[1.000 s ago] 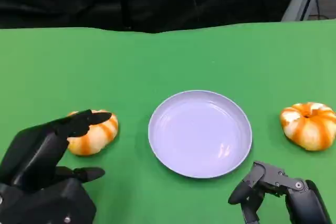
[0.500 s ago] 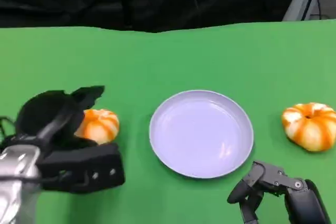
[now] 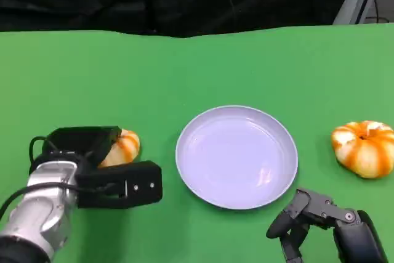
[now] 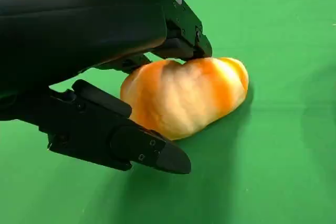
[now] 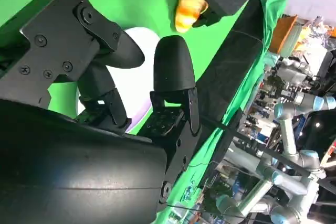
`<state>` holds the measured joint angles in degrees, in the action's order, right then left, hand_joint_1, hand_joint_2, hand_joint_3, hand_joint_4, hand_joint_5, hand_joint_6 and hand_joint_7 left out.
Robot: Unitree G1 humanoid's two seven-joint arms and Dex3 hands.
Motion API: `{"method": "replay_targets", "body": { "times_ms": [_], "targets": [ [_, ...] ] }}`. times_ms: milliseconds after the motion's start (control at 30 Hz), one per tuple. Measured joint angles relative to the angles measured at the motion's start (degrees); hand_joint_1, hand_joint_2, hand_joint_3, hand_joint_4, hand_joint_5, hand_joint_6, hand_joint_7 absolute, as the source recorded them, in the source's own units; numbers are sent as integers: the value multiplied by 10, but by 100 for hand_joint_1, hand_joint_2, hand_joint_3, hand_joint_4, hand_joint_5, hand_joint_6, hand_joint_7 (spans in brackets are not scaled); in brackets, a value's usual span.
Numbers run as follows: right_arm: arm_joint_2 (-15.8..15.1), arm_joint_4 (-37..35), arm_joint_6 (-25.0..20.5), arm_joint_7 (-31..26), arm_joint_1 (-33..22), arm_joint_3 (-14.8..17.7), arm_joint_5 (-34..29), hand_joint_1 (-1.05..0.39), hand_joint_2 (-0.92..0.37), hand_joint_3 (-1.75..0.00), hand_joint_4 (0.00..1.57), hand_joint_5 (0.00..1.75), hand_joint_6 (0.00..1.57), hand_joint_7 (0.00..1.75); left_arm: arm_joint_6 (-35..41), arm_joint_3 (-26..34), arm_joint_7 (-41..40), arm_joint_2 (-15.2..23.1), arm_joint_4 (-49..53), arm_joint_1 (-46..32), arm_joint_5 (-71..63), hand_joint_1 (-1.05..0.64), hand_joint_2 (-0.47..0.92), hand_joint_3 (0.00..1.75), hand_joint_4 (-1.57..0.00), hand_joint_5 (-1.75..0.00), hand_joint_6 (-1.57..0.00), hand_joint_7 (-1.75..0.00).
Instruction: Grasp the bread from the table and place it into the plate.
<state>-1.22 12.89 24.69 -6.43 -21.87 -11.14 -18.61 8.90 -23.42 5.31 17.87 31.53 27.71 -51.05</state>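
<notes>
Nearest the camera, the right black many-fingered robot hand (image 3: pixel 323 223) rests low at the front edge of the green cloth-covered worktop (image 3: pixel 197 72), just where it was a second ago, its fingers curled inward with nothing between them; it plays no part in this step. The change is all on the other side: the left black many-fingered robot hand (image 3: pixel 92 158), which a second ago was poised above and in front of the bread with fingers spread, has swung over and dropped onto it, so that from the head view the silver forearm now lies across the lower left and the hand covers most of the loaf. The orange-and-cream striped round bread roll (image 4: pixel 184 95) sits on the cloth, to the left of the plate, and the left wrist view shows fingers (image 4: pixel 181 30) pressing on its top while another finger (image 4: pixel 123 142) runs beneath its near side, touching or nearly so. I judge the grasp to be still open and not proven; the roll has not left the worktop. Farther in, the pale lilac round plastic plate (image 3: pixel 237 155) stands bare at the centre, unmoved. Off to the right lies a second orange-and-cream striped roll (image 3: pixel 364 148), well apart from either hand. Lift and carry to the plate remain.
</notes>
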Motion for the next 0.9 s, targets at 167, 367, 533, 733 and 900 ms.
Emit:
{"method": "replay_targets", "body": {
  "times_ms": [167,367,533,733,900],
  "targets": [
    [0,0,0,0,0,0,0,-2,-32,-131,85,165,84,127,3,-20,-1,-10,59,34,8,-59,92,2,-67,-23,-54,-4],
    [0,0,0,0,0,0,0,-2,-32,-131,85,165,85,127,3,-34,-12,-12,83,51,21,-49,92,7,-82,-30,-70,-11],
    [1,0,-1,0,-1,-1,0,-1,-32,-131,85,164,85,128,-136,-9,-176,3,76,21,59,-15,53,105,-83,-171,-66,-170],
    [2,0,-1,0,2,-2,0,0,-32,-132,85,164,85,128,-242,5,-290,10,30,10,66,-13,42,128,-88,-175,-72,-175],
    [2,-1,-1,0,2,-3,0,1,-31,-133,84,163,85,128,-250,8,-292,7,-3,10,67,-10,35,128,-89,-175,-74,-175]
  ]
}}
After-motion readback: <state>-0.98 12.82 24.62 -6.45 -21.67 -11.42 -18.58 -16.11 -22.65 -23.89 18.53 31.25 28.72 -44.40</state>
